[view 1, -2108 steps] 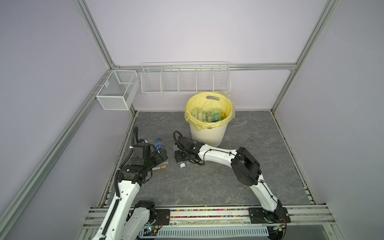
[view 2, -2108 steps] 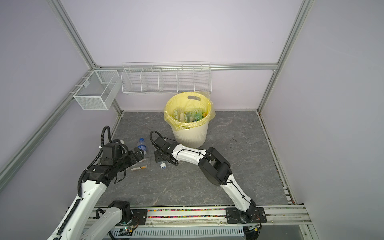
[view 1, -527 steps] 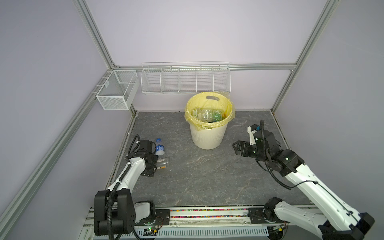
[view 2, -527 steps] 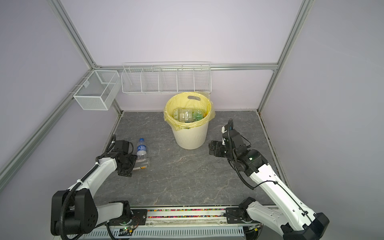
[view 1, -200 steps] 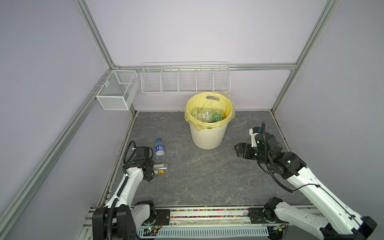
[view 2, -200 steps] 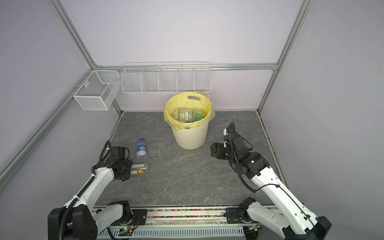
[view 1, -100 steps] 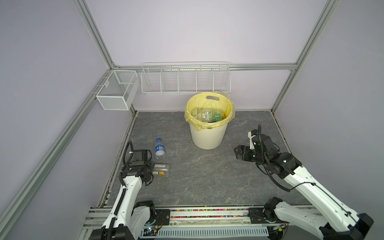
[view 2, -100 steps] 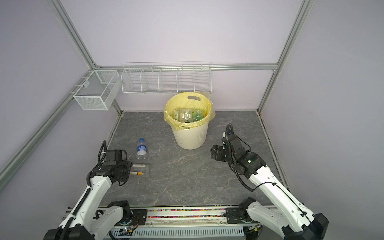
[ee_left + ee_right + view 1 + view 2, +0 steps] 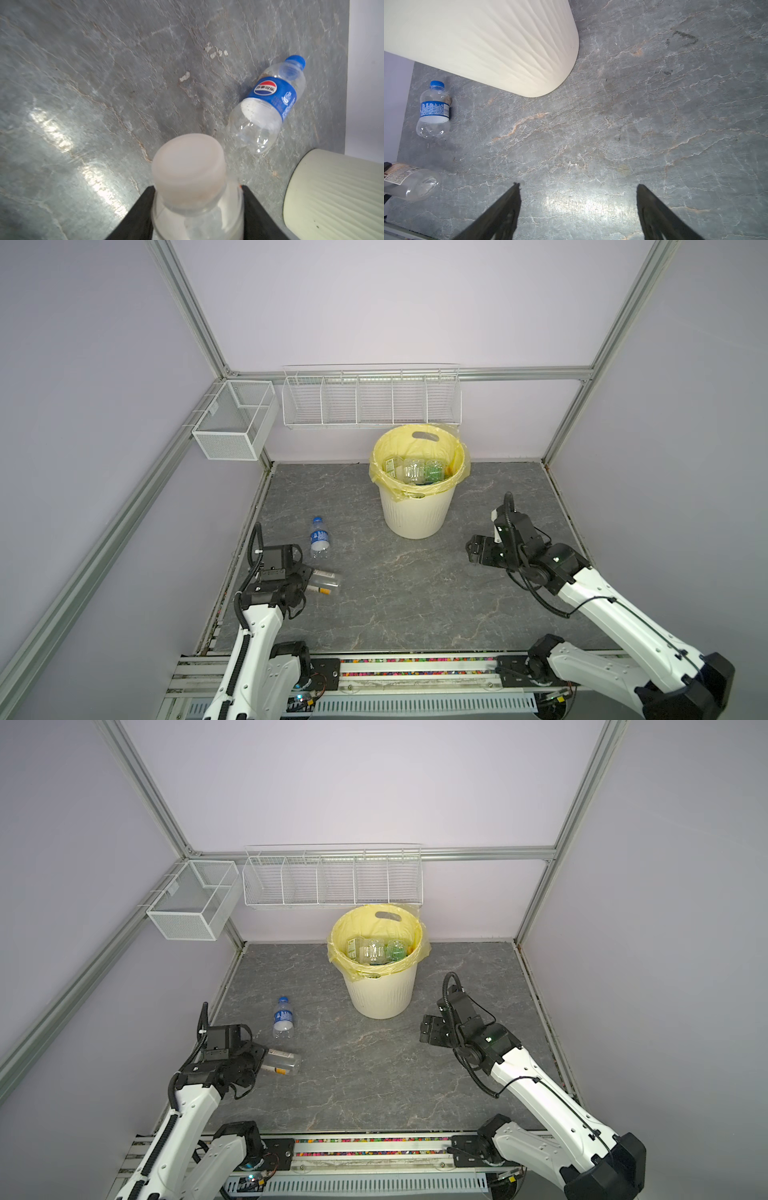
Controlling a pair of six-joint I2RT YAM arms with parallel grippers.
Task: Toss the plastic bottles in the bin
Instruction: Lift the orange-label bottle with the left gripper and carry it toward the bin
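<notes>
We're logging L gripper [image 9: 308,577] pinching a clear bottle [image 9: 327,580], lower left of frame; prob. resting on floor [image 9: 395,593], view unclear. R gripper [image 9: 473,549] is hanging spread, centre right. A blue-label bottle [image 9: 319,538] is lying left of bin [image 9: 415,514].

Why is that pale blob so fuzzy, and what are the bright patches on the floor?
Left wrist view: held bottle too near the lens, out of focus; blue-label bottle sharp. Both wrist views: glare on the floor.

Cream ribbed bin [image 9: 417,516] (yellow liner [image 9: 415,446]), blue-labelled clear bottle [image 9: 319,538]
</notes>
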